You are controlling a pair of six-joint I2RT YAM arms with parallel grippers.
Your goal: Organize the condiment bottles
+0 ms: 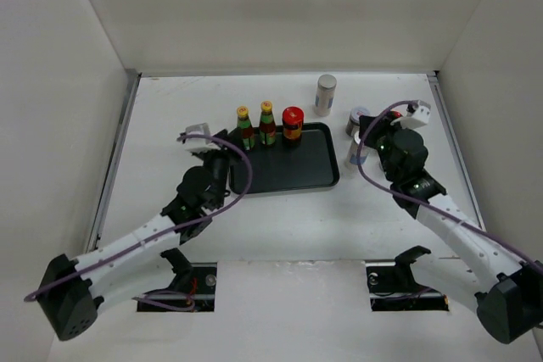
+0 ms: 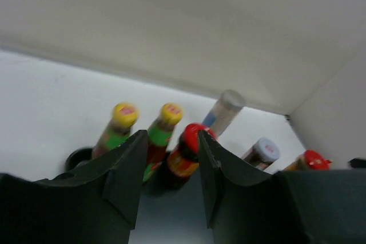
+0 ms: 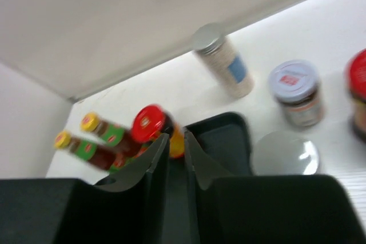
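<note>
Jaws wide left, narrow right — flanking tray [image 1: 293,174]

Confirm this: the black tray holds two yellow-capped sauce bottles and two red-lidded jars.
Not quite: the black tray holds two yellow-capped sauce bottles but only one red-lidded jar, as the top external view shows.

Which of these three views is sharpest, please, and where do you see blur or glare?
Top external view: sharp, evenly lit, only soft shadows on the white table. Left wrist view: mildly out of focus, a yellow-capped bottle soft-edged. Right wrist view: most blurred, the red-lidded jar smeared, a pale sheen on the grey-lidded jar nearest the camera.
</note>
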